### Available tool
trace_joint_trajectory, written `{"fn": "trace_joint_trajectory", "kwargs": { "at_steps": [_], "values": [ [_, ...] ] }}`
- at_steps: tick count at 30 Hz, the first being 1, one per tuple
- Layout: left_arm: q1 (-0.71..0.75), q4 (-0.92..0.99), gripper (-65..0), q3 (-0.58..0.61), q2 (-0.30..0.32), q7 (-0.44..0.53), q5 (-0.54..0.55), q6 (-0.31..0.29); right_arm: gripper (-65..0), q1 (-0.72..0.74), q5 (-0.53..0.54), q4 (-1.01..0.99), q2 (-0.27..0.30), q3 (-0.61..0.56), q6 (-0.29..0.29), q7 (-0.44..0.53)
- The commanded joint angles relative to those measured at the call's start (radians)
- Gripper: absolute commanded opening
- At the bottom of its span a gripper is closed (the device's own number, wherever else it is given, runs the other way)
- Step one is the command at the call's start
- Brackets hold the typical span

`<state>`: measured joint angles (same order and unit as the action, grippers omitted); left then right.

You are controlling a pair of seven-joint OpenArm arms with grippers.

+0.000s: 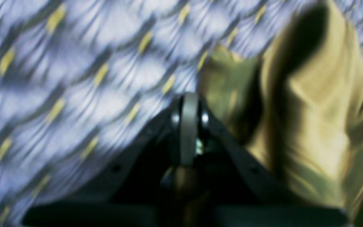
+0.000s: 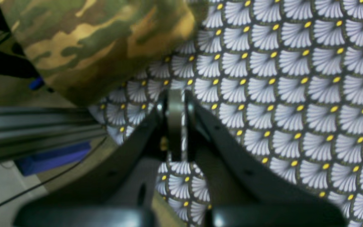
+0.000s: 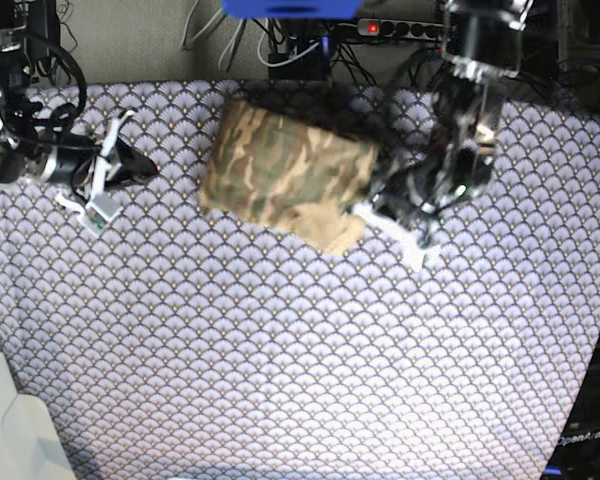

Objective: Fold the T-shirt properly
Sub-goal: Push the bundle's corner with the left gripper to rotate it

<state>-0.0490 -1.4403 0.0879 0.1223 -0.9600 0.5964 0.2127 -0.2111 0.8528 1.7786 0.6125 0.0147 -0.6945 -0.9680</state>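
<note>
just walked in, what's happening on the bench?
Two-arm robot folding a camouflage T-shirt on a scale-patterned tablecloth. The shirt already lies as a compact folded bundle near the far edge. The left gripper is shut right beside the bundle's edge; whether it pinches cloth is unclear. The right gripper is shut, empty, off to the other side.

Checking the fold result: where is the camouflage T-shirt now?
In the base view, the camouflage cloth T-shirt lies folded on the fan-scale patterned tablecloth, top centre, beside the left tool.

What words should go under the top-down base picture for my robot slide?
Folded camouflage T-shirt lies on the fan-patterned tablecloth, one closed gripper on each side.
</note>
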Motion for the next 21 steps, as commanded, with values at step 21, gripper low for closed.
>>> {"fn": "trace_joint_trajectory", "kwargs": {
  "at_steps": [21],
  "values": [
    [-0.041,-0.231,-64.6,-0.202,0.033,-0.208,0.015,0.004,-65.0,0.085,-0.185,0.014,-0.018,0.089,-0.004,0.01]
  ]
}}
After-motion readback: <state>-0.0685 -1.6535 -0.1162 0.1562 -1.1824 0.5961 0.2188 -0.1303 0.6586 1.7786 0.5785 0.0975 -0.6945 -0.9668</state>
